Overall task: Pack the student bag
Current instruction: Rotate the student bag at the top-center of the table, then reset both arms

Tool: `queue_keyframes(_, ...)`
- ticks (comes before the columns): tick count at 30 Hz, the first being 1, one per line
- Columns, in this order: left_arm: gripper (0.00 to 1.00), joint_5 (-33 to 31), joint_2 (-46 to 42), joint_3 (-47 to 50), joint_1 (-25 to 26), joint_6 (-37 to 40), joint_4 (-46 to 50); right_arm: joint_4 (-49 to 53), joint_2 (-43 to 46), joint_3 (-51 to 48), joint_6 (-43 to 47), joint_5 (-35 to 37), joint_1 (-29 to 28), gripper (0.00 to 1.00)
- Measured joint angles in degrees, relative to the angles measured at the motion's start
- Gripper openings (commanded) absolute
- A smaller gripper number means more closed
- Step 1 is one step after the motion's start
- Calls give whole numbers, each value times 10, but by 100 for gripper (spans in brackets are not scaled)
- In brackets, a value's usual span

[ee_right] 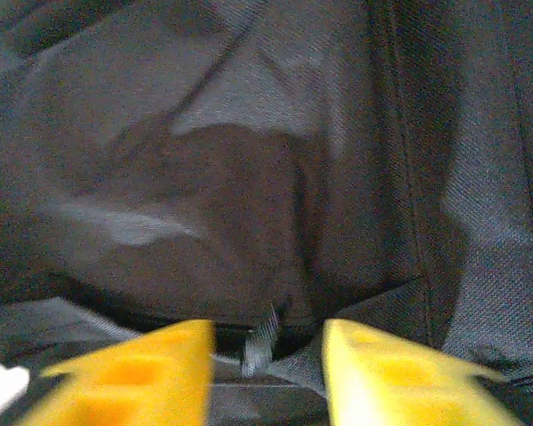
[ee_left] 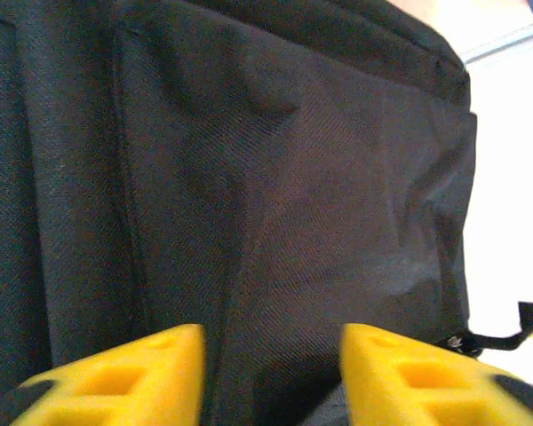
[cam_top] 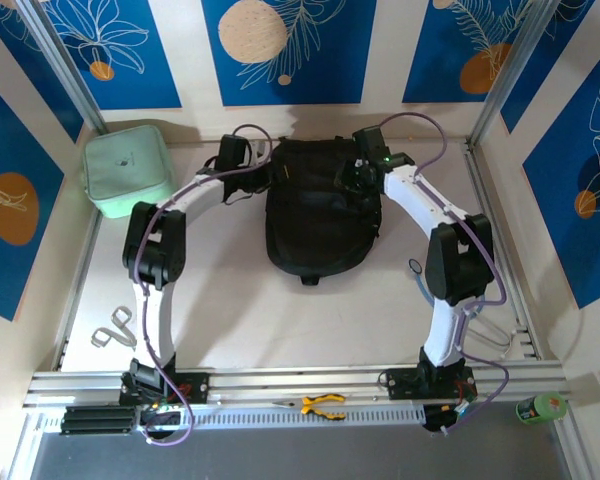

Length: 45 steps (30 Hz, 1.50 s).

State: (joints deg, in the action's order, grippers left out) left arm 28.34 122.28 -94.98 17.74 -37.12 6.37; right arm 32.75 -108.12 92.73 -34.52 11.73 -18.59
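Observation:
The student bag (cam_top: 318,215), a black fabric backpack, lies flat at the back middle of the table. My left gripper (cam_top: 263,172) sits at the bag's upper left edge. In the left wrist view its yellow fingers (ee_left: 151,368) stand apart, open, with the bag's black cloth (ee_left: 275,195) just beyond them. My right gripper (cam_top: 358,172) is over the bag's upper right part. In the right wrist view the right gripper (ee_right: 269,364) is open, and a small grey webbing tab (ee_right: 259,342) on the bag (ee_right: 249,177) lies between its fingertips, not pinched.
A mint-green zip case (cam_top: 130,168) stands at the back left. Scissors (cam_top: 113,328) lie near the left rail, yellow-handled pliers (cam_top: 322,404) on the front rail. A green roll (cam_top: 540,407) sits outside the front right corner. Metal rails border the table.

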Motion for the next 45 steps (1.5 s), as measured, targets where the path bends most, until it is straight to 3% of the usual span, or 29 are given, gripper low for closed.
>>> queue_keyframes(4,75,-24,-88,50,-25,15,14,-19,78,-41,37,-11,0,83)
queue_keyframes(6,86,-49,-162,100,-47,25,12,-33,141,-76,57,0,1,100)
queue_keyframes(9,100,-101,-264,178,-77,44,-4,-76,230,-143,79,46,7,99)
queue_keyframes(12,100,-179,-353,277,-105,58,-26,-115,291,-216,104,114,12,99)
queue_keyframes(18,100,-359,-445,470,-130,78,-36,-172,322,-351,126,233,32,99)
queue_keyframes(22,100,-482,-496,567,-131,108,-49,-223,351,-454,122,264,66,99)
queue_keyframes(27,100,-581,-547,677,-131,186,-165,-329,376,-573,125,289,99,99)
queue_keyframes(34,100,-572,-510,762,-131,274,-339,-464,374,-655,167,240,115,99)
queue_keyframes(38,100,-525,-480,775,-131,305,-428,-574,363,-718,204,193,113,99)
queue_keyframes(45,100,-431,-418,779,-131,353,-567,-705,331,-740,261,138,113,99)
